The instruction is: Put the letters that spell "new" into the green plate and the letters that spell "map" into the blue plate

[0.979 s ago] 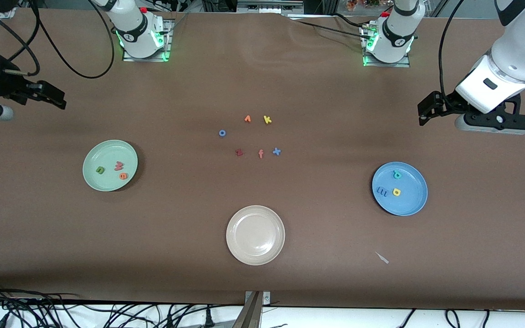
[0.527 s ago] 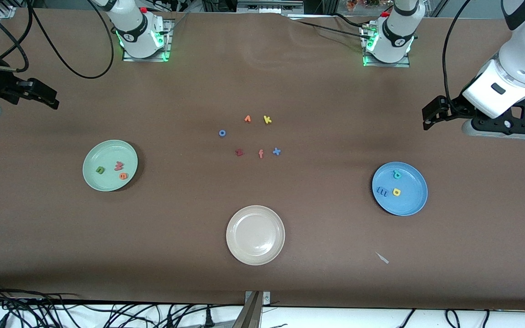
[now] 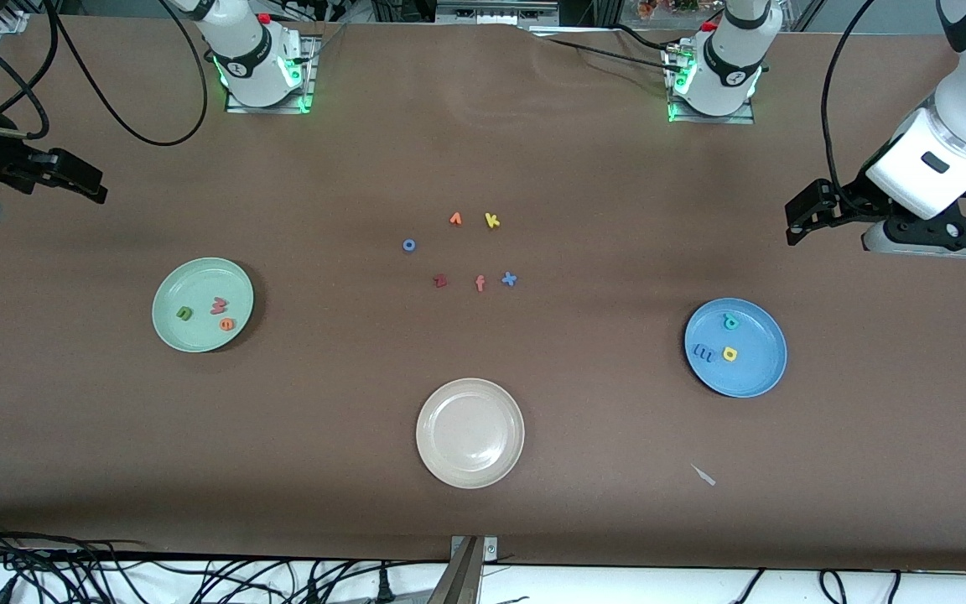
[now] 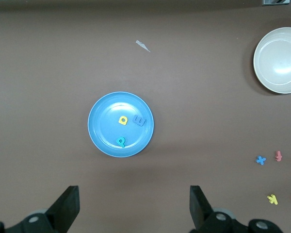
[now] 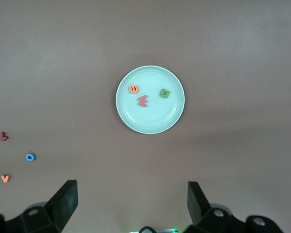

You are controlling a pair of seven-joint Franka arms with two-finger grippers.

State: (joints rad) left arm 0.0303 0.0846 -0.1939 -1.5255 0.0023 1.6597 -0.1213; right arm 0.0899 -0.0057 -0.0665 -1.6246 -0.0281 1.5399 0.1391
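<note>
Currently both pincers, left pincer [image 3: 795, 225] and right pincer [image 3: 89, 183], hang fully open and empty above bare table [image 3: 483, 503]; green plate [image 3: 173, 331] and blue plate [image 3: 755, 373] each hold three letters.

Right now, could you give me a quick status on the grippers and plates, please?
Left gripper and right gripper open, empty, off the plates. Green plate holds n, e, w. Blue plate holds m, a, p. Nothing obstructing.

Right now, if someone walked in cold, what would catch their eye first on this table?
Three plates: the green plate toward the right arm's end holds three letters, the blue plate toward the left arm's end holds three more, and the beige plate nearest the camera holds none. Six loose letters sit mid-table. The left gripper and right gripper hang open, each near its own end.
</note>
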